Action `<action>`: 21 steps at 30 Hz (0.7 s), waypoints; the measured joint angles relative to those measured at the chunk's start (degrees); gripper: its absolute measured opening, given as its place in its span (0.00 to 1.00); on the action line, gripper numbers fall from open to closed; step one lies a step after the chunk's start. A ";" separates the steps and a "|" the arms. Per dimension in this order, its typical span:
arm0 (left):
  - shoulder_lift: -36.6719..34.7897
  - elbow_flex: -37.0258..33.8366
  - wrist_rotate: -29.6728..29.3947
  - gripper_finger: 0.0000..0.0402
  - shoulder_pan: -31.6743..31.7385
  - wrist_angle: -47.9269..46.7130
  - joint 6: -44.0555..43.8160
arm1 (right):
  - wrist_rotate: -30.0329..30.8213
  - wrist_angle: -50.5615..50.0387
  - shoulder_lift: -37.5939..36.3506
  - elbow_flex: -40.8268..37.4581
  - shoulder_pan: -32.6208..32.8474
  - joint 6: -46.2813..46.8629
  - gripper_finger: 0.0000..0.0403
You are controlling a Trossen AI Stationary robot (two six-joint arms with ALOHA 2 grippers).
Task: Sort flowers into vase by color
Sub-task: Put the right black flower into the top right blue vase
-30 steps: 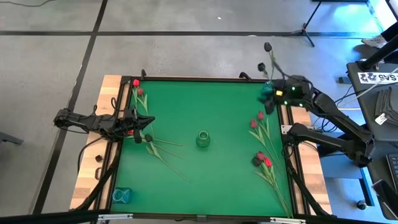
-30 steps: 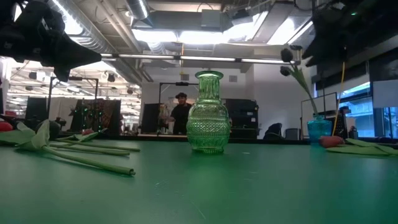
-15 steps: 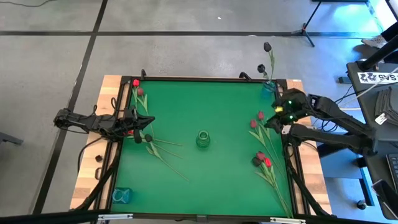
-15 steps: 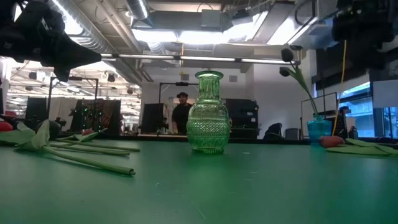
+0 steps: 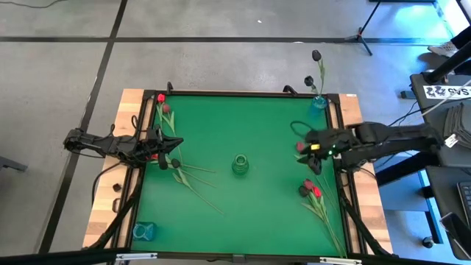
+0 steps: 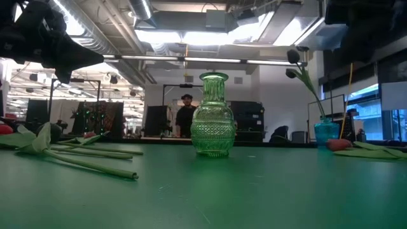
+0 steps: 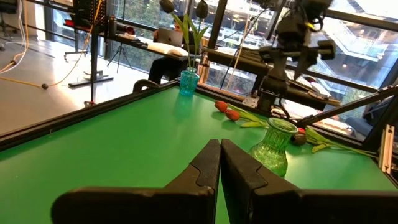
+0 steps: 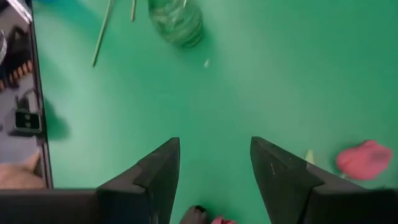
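Tulips lie in two groups on the green mat. The left group point(image 5: 176, 171) rests flat by stems and leaves, and so does the right group point(image 5: 310, 190). Two black tulips point(image 5: 316, 68) stand in the blue vase point(image 5: 319, 102) at the far right corner. The green glass vase point(image 5: 240, 164) stands mid-table. My right gripper point(image 8: 214, 163) is open above the right group, with a black head point(image 8: 196, 214) below its fingers and a pink-red head point(image 8: 364, 158) beside them. My left gripper point(image 7: 219, 157) is shut and hovers over the left group point(image 5: 166, 152).
A second blue vase point(image 5: 143, 231) stands at the near left corner. A raised dark frame point(image 5: 235, 93) borders the mat. Bare mat lies around the green vase point(image 6: 213, 117). A person point(image 6: 185, 114) stands in the room beyond the table.
My right gripper has swung away from the blue vase at the far right corner, toward the near edge and inward over the mat, and now hangs above the right group of tulips. The flowers and vases have stayed put.
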 joint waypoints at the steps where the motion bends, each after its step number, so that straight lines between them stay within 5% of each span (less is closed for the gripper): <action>1: 0.01 0.00 0.00 0.03 0.00 0.00 -0.01 | 0.40 0.38 0.96 0.00 1.35 0.56 0.49; 12: 0.01 0.01 0.00 0.03 0.00 0.00 0.01 | 1.61 3.61 9.51 0.00 13.31 6.83 0.49; 21: 0.00 0.00 0.00 0.03 0.00 0.00 0.01 | 7.66 3.89 15.25 0.00 25.64 20.66 0.49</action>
